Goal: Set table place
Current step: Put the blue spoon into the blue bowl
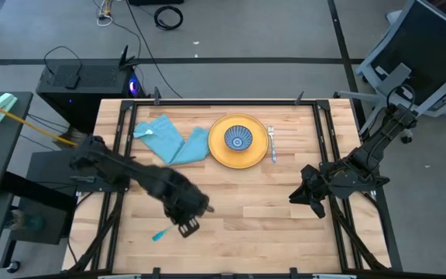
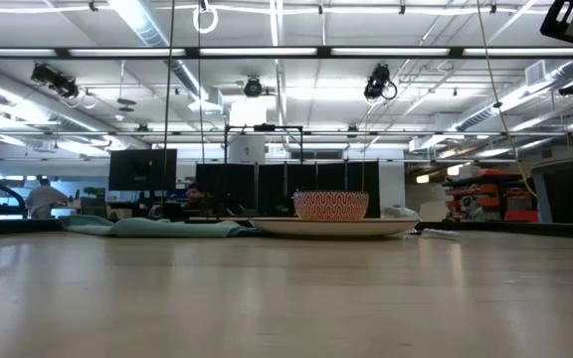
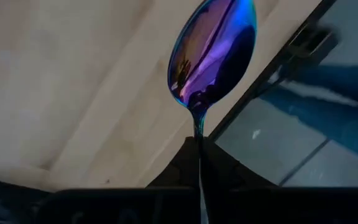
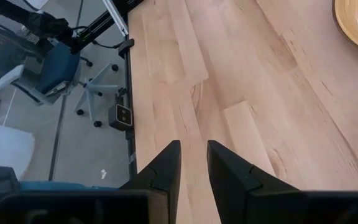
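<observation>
The purple iridescent spoon head point(image 3: 213, 53) sticks out past my left gripper point(image 3: 199, 140), which is shut on it near the table's near-left corner point(image 1: 188, 226). A teal end of the spoon point(image 1: 159, 234) shows beside the gripper. A yellow plate point(image 1: 221, 149) lies at the far middle with a blue patterned bowl point(image 1: 238, 139) standing on it. A fork point(image 1: 272, 143) lies just right of the plate and a light blue napkin point(image 1: 173, 141) lies crumpled to its left. My right gripper point(image 1: 304, 198) hovers over the right side, narrowly open point(image 4: 193, 155). My left gripper pinches the spoon between its two fingers at the thin neck just below the head point(image 3: 197, 124). The fingers lie along the spoon, and the head reaches out beyond their tips. The head shows in front of the wood, just beside the table's edge rail.
Black rails point(image 1: 327, 167) run along the table's sides, and one edge rail point(image 3: 272, 68) lies close beyond the spoon. Bare wood spans the near middle point(image 1: 246, 217) between the two grippers. In the low view the plate point(image 2: 331, 227), bowl point(image 2: 331, 206) and napkin point(image 2: 157, 227) sit far off.
</observation>
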Motion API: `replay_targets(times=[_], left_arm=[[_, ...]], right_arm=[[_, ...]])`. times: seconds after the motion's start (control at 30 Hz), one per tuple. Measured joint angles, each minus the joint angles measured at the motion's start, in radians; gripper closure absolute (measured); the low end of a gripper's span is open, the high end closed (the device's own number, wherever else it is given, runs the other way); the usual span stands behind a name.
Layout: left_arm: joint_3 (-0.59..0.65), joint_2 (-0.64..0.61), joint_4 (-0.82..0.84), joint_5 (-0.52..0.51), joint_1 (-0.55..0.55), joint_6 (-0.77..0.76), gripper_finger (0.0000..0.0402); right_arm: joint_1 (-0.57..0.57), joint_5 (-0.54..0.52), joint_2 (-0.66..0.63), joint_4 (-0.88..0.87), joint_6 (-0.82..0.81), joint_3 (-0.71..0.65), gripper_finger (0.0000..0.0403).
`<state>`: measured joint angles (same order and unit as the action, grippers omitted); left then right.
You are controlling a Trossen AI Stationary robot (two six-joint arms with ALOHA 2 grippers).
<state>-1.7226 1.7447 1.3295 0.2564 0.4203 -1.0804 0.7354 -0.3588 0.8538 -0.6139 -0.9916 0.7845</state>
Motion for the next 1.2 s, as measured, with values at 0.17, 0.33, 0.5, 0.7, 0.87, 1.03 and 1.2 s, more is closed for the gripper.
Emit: replay_targets(times=[0.17, 0.33, 0.5, 0.7, 0.87, 1.03, 1.2], left_arm=[[-0.218, -0.001, 0.166, -0.102, -0.087, 0.044, 0.0396], [-0.365, 0.000, 0.213, -0.182, -0.195, 0.121, 0.0396], [-0.457, 0.000, 0.212, -0.193, -0.337, 0.218, 0.0396], [-0.511, 0.000, 0.207, -0.194, -0.514, 0.314, 0.0397], [-0.518, 0.000, 0.187, -0.188, -0.649, 0.337, 0.0396], [-0.520, 0.021, 0.085, -0.141, -0.741, 0.405, 0.0397], [-0.519, 0.051, 0.076, -0.109, -0.814, 0.458, 0.0397]], right_arm=[[0.000, 0.000, 0.000, 0.000, -0.001, 0.000, 0.0318], [0.000, 0.000, 0.000, -0.001, -0.003, 0.000, 0.0318], [0.000, 0.000, 0.000, -0.001, -0.003, 0.000, 0.0318], [0.000, 0.000, 0.000, -0.002, -0.019, 0.000, 0.0318], [0.000, -0.001, 0.000, -0.002, -0.026, 0.000, 0.0318], [0.000, -0.029, 0.000, -0.002, -0.026, 0.000, 0.0318], [0.000, -0.040, 0.000, -0.003, -0.027, 0.000, 0.0318]])
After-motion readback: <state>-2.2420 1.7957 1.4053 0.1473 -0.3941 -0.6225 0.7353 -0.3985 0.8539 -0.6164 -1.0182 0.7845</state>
